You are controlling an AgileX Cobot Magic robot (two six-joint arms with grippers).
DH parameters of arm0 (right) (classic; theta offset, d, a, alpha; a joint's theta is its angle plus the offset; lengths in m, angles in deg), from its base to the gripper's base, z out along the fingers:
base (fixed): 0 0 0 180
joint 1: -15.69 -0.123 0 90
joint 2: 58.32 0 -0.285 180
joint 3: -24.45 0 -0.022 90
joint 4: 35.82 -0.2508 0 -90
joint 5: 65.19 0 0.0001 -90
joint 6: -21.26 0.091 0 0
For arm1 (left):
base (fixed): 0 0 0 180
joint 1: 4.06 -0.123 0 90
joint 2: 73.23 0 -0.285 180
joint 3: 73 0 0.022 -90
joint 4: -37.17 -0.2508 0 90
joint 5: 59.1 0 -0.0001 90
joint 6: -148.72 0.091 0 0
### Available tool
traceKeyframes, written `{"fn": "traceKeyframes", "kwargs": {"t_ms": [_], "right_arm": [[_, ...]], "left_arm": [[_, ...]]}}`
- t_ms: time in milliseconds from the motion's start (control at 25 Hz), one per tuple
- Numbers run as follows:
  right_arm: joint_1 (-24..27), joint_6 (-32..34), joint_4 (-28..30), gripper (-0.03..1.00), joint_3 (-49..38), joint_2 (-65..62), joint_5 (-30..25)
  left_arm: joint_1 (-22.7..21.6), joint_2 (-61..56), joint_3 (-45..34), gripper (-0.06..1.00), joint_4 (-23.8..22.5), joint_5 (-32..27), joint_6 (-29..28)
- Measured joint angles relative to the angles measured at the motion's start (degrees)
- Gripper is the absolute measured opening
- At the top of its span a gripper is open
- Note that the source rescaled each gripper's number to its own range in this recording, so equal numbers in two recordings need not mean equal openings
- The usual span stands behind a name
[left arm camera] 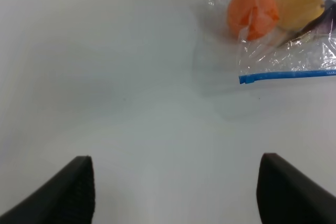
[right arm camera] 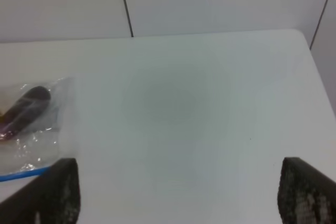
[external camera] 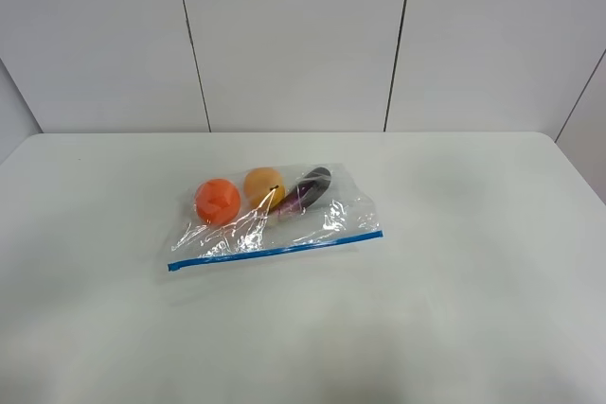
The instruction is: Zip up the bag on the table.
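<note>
The left gripper [left arm camera: 176,192] has its black fingers spread wide apart above bare worktop, holding nothing; the right gripper [right arm camera: 178,192] is likewise spread and empty. Both hang well apart from the clear crinkly plastic zip bag [external camera: 275,219], which lies flat near the middle of the large plain white worktop [external camera: 473,281]. Inside it sit an orange ball [external camera: 217,202], a yellow-orange fruit [external camera: 263,185] and a dark purple eggplant [external camera: 305,191], side by side. The blue zip strip [external camera: 275,251] runs along the bag's near long edge.

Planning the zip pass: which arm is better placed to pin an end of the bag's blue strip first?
Probably the right: its gripper is open and already on the move. The left gripper is still.
</note>
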Motion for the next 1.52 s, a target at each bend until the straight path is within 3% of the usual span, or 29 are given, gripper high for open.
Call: {"fn": "traceKeyframes", "kwargs": {"t_ms": [320,520,760,1080,1280,1520], "right_arm": [[0.0,-0.7,-3.8,1.00,-13.1,-19.0,-0.9],[0.0,-1.3,-3.9,1.00,-15.2,-25.9,-4.8],[0.0,-3.8,-3.7,1.00,-15.2,-29.1,-7.6],[0.0,-6.9,-3.7,0.99,-19.0,-29.1,-7.5],[0.0,-8.9,-5.5,0.87,-19.7,-29.1,-6.8],[0.0,-9.1,-5.7,0.86,-19.8,-29.1,-6.7]], "left_arm": [[0.0,0.0,0.0,0.79,0.0,0.0,0.0],[0.0,0.0,0.0,0.79,0.0,0.0,0.0],[0.0,0.0,0.0,0.79,0.0,0.0,0.0],[0.0,0.0,0.0,0.79,0.0,0.0,0.0],[0.0,0.0,0.0,0.79,0.0,0.0,0.0],[0.0,0.0,0.0,0.79,0.0,0.0,0.0]]}}
